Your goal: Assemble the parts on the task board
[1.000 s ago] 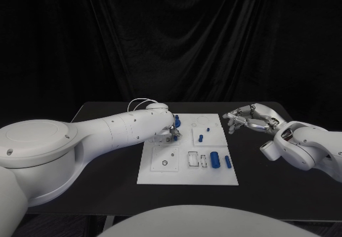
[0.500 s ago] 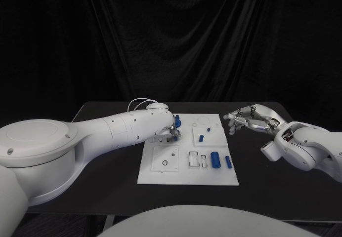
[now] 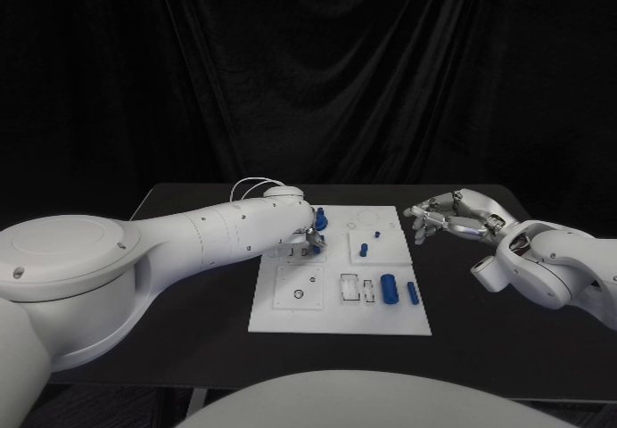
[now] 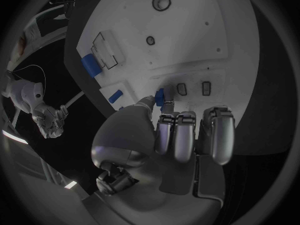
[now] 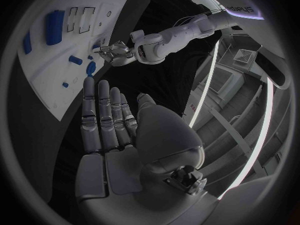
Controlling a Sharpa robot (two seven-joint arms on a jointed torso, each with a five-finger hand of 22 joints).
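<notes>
My left hand (image 3: 308, 237) sits over the far left part of the task board (image 3: 340, 314), fingers curled down, thumb and a fingertip pinching a small blue part (image 4: 160, 94) above the board's surface. Just beyond my fingertips in the left wrist view lie two small dark slots (image 4: 193, 88). My right hand (image 3: 450, 217) hovers off the board's right edge, above the black table (image 3: 193, 339), fingers apart and holding nothing. Between my two hands the board carries more blue pieces: a large blue cylinder (image 3: 389, 289) and a slimmer blue piece (image 3: 412, 292) nearer my body, two small pegs (image 3: 369, 242) closer to my right hand. A black curtain (image 3: 334, 89) hangs behind the table.
</notes>
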